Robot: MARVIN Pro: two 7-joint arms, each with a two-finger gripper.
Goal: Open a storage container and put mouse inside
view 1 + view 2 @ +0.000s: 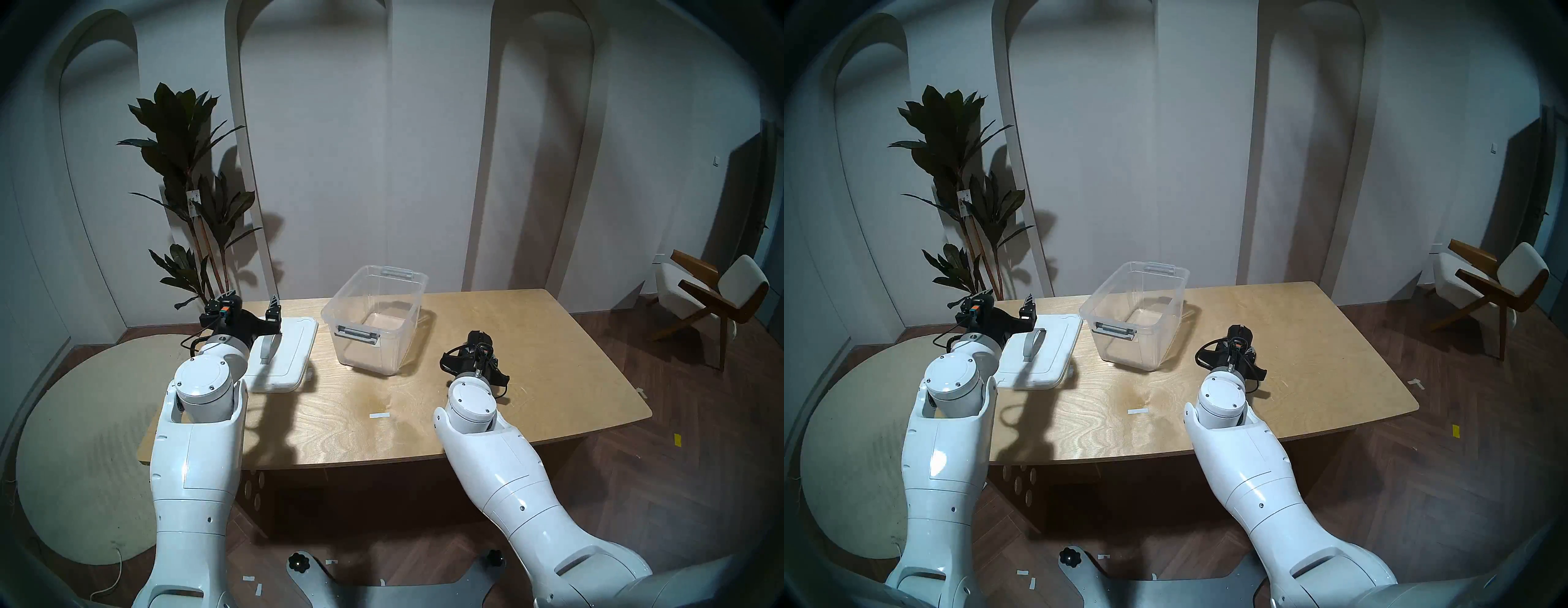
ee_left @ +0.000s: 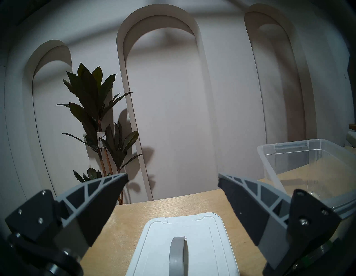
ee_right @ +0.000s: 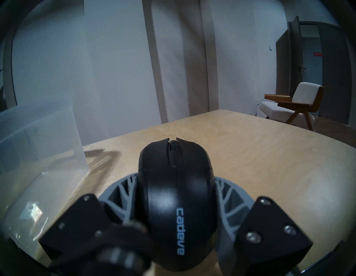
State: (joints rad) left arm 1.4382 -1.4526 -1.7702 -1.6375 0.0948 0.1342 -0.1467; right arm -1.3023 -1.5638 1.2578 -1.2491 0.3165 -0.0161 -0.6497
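Right wrist view: our right gripper [image 3: 176,202] clamps the mouse [image 3: 174,194] above the table [image 3: 269,154].
We have the lid [image 1: 282,354] off, lying at the bin's [image 1: 375,318] nine o'clock; dropping the mouse in remains. Its long axis points to twelve o'clock, wheel end foremost. Our left gripper [image 2: 172,178] gapes, holding nothing.

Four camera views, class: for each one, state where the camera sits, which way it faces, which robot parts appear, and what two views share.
Head stereo left: high on the head, looking down at the table; both arms show.
Head stereo right: beside it, nearly the same scene.
Left wrist: faces the arched wall over the lid; left gripper, jaws open.
Right wrist: faces along the table toward the chair; right gripper shut on the mouse.
Shared: the storage container appears in every view.
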